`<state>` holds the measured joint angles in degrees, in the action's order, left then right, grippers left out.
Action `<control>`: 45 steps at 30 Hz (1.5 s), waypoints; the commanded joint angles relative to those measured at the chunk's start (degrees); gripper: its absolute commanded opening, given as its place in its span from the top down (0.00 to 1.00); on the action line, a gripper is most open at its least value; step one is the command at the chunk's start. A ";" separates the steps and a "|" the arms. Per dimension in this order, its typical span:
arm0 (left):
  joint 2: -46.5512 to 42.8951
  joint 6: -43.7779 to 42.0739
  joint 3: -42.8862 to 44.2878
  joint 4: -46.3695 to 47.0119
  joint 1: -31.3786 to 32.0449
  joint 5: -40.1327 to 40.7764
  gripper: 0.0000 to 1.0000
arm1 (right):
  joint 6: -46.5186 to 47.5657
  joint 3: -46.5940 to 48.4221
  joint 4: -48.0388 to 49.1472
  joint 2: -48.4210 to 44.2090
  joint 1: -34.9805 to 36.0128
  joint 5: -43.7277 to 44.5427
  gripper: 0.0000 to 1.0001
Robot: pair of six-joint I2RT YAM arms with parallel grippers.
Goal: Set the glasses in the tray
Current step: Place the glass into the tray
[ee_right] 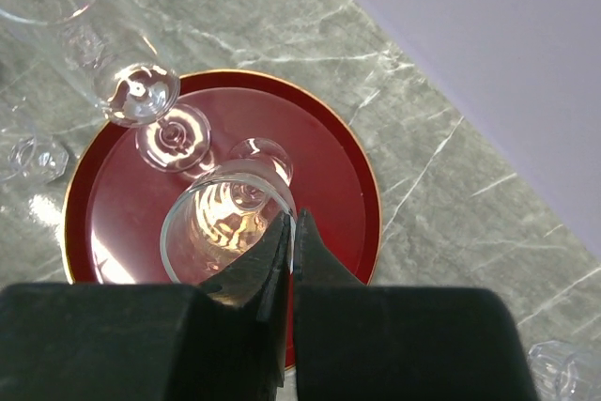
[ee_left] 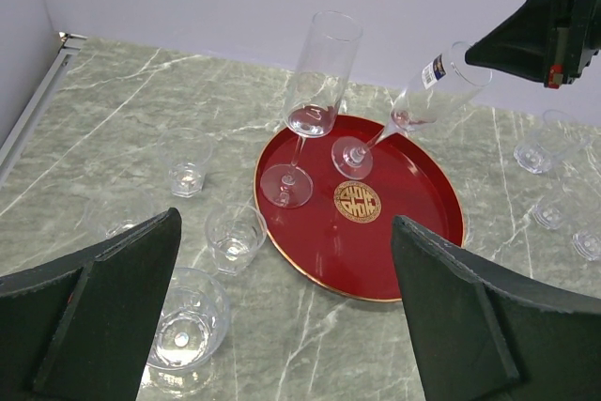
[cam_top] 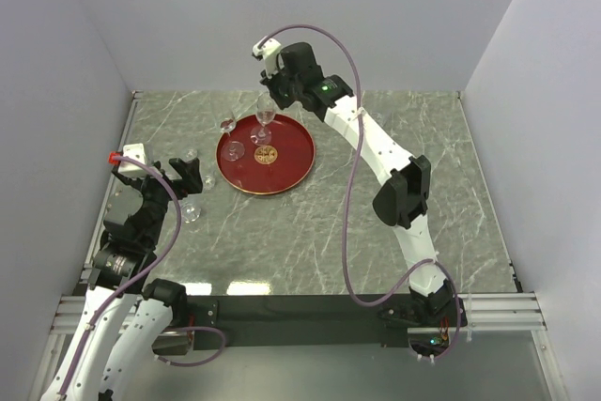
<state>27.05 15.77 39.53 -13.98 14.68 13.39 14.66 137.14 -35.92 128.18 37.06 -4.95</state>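
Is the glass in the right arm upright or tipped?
Tipped: the held glass leans, foot low over the tray, rim pinched in the right jaws.

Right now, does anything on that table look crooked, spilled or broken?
One stemmed glass leans steeply over the red tray, its foot near the gold emblem, because the right tool is pinching its rim. The other tall glass on the tray stands upright. I see nothing spilled or broken.
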 commanded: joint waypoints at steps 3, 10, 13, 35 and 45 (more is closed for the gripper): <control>-0.86 -0.04 -0.50 2.82 -0.26 0.32 0.01 | 0.73 1.64 7.18 0.14 0.65 1.61 1.00; -1.12 -0.04 -0.59 2.90 -0.26 0.32 0.01 | 1.17 1.11 7.71 1.28 1.52 2.23 1.00; -1.03 -0.04 -0.59 2.90 -0.26 0.41 0.01 | 1.34 1.02 7.71 1.63 1.70 2.49 1.00; -1.21 -0.04 -0.59 2.90 -0.26 0.24 0.00 | 1.17 0.85 8.06 2.60 1.88 2.75 0.87; -1.03 0.05 -0.68 2.99 -0.26 0.41 0.01 | 1.08 2.08 8.76 3.83 1.88 3.10 0.83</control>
<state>26.35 15.77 38.87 -13.96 14.68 13.39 15.68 137.14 -31.86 131.59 38.39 -2.57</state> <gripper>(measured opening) 0.995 0.152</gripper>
